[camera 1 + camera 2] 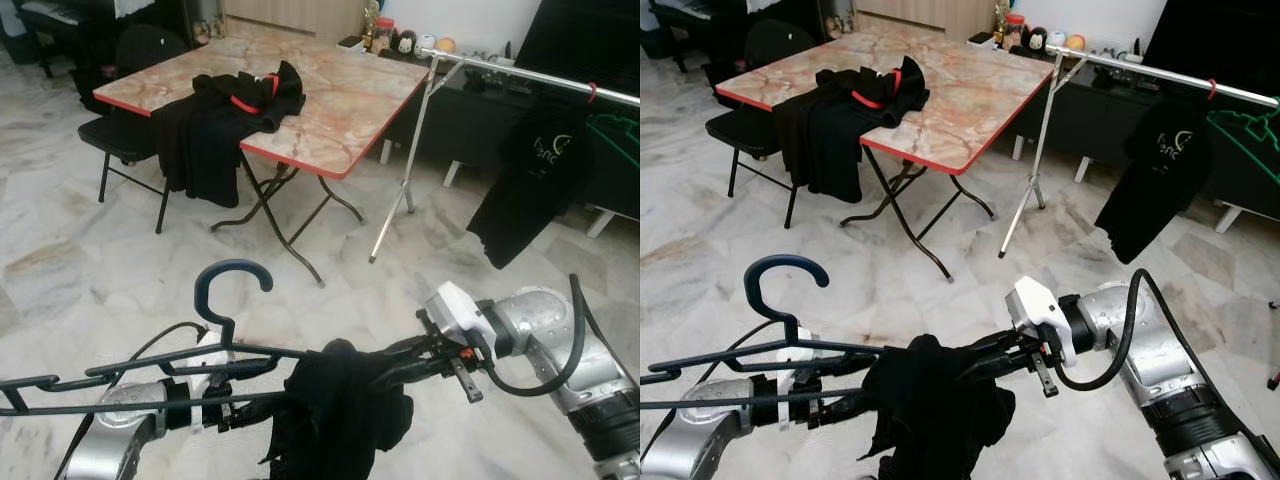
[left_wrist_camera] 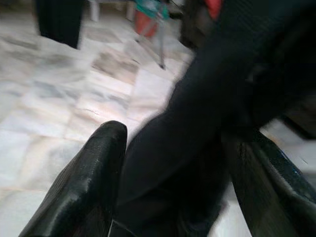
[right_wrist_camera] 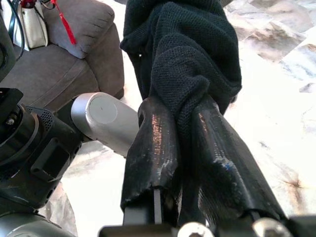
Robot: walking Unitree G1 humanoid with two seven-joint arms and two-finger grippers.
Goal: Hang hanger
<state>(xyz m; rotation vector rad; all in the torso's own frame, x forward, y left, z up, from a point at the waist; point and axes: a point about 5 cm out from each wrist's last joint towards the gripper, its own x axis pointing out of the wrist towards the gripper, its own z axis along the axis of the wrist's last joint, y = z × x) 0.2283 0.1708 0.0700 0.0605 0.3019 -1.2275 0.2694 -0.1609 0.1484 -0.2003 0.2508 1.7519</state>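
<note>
right gripper [image 3: 190,123]: clamped on the black garment [image 1: 340,415], keeping it on the hanger [image 1: 215,345]
left gripper [image 2: 173,197]: fingers apart around cloth, steadying
rail [image 1: 540,78]: two o'clock, destination

Silver arms, black cable [image 1: 560,350], white wrist block [image 1: 460,312], black-fingered tools

A big table [image 1: 330,100] stands on the shiny floor [image 1: 60,270]. Black clothes [image 1: 215,120] hang off its edge. A black chair [image 1: 125,120] sits beside the table.
</note>
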